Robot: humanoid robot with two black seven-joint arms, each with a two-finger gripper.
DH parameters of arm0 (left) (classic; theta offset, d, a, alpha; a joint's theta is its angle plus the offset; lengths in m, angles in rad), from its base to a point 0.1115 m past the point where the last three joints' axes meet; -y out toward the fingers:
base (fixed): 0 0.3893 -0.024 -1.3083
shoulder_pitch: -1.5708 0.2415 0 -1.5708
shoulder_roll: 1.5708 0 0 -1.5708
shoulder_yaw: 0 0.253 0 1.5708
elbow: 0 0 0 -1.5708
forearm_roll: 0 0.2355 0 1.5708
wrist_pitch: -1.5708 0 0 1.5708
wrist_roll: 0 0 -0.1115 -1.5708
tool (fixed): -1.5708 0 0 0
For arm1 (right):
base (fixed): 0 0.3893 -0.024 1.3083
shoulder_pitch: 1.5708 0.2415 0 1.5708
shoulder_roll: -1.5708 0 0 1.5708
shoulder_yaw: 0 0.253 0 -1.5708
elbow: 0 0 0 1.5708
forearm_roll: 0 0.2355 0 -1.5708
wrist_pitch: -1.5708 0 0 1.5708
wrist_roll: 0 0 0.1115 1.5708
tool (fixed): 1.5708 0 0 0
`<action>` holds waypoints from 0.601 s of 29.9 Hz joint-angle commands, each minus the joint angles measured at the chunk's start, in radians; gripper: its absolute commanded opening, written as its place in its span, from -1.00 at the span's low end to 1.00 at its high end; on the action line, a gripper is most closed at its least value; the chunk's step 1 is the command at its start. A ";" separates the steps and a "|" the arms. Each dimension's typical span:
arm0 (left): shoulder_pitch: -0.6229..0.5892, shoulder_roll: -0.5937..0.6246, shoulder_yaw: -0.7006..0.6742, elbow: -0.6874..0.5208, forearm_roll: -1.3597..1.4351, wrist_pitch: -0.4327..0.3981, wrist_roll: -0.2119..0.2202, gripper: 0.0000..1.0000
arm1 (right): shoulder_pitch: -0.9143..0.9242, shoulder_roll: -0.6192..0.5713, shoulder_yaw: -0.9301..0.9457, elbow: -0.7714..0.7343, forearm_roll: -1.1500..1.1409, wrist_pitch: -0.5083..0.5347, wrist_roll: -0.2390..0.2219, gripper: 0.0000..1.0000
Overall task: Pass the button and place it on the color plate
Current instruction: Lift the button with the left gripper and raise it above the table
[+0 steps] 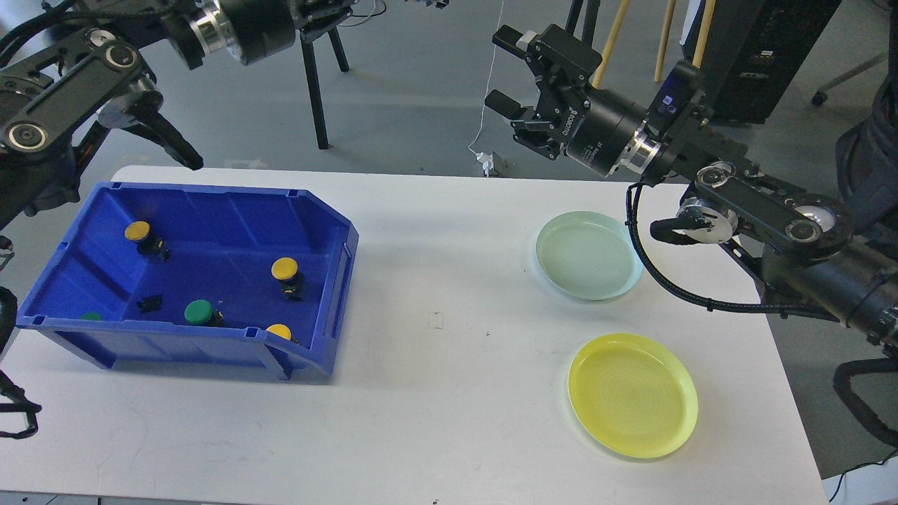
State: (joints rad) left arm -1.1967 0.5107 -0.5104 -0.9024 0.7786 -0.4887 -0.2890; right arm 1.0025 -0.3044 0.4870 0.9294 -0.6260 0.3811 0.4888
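Note:
My left arm reaches along the top edge; its gripper point(330, 10) runs out of the frame, and only a sliver of the green button's body point(433, 3) shows past it, held in the air. My right gripper point(506, 73) is open and empty, high above the table's far edge and pointing left toward that button. A pale green plate point(589, 256) and a yellow plate point(633, 395) lie on the right of the white table point(449, 393).
A blue bin point(210, 191) stands at the left, holding three yellow buttons point(285, 268) and two green ones point(198, 311). Chair and tripod legs point(314, 98) stand on the floor behind the table.

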 commanded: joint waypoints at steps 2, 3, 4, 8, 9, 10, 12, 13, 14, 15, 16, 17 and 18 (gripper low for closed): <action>0.002 0.000 0.013 -0.003 -0.032 0.000 0.004 -0.30 | 0.001 0.017 0.033 -0.001 0.003 -0.021 0.000 0.96; 0.005 0.000 0.015 -0.006 -0.032 0.000 0.005 -0.30 | 0.001 0.019 0.039 -0.001 0.003 -0.021 0.000 0.96; 0.008 -0.001 0.018 -0.006 -0.032 0.000 0.007 -0.30 | 0.002 0.022 0.044 -0.001 0.005 -0.021 0.000 0.96; -0.004 -0.009 0.076 -0.006 -0.032 0.000 0.008 -0.30 | 0.002 0.022 0.047 0.008 0.005 -0.021 0.000 0.96; -0.004 -0.011 0.078 -0.006 -0.030 0.000 0.008 -0.30 | 0.002 0.022 0.047 0.014 0.005 -0.021 0.000 0.96; -0.004 -0.012 0.079 -0.009 -0.030 0.000 0.010 -0.30 | 0.002 0.022 0.047 0.020 0.003 -0.021 0.000 0.96; -0.004 -0.014 0.079 -0.013 -0.030 0.000 0.011 -0.30 | 0.002 0.022 0.047 0.023 0.003 -0.021 0.000 0.96; -0.006 -0.015 0.079 -0.019 -0.030 0.000 0.011 -0.30 | 0.004 0.022 0.047 0.023 0.003 -0.021 0.000 0.96; -0.007 -0.017 0.079 -0.023 -0.030 0.000 0.011 -0.30 | 0.005 0.021 0.047 0.025 0.003 -0.021 0.000 0.96; -0.009 -0.017 0.078 -0.026 -0.032 0.000 0.011 -0.30 | 0.005 0.021 0.047 0.025 0.003 -0.021 0.000 0.96; -0.011 -0.017 0.078 -0.030 -0.033 0.000 0.010 -0.30 | 0.005 0.021 0.047 0.025 0.003 -0.021 0.000 0.96; -0.015 -0.018 0.078 -0.042 -0.035 0.000 0.010 -0.30 | 0.005 0.022 0.048 0.026 0.003 -0.021 0.000 0.96; -0.017 -0.018 0.078 -0.053 -0.035 0.000 0.010 -0.30 | 0.005 0.021 0.048 0.026 0.003 -0.021 0.000 0.96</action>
State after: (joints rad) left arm -1.2075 0.4941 -0.4317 -0.9322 0.7475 -0.4885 -0.2777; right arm 1.0077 -0.2824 0.5340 0.9538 -0.6225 0.3604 0.4888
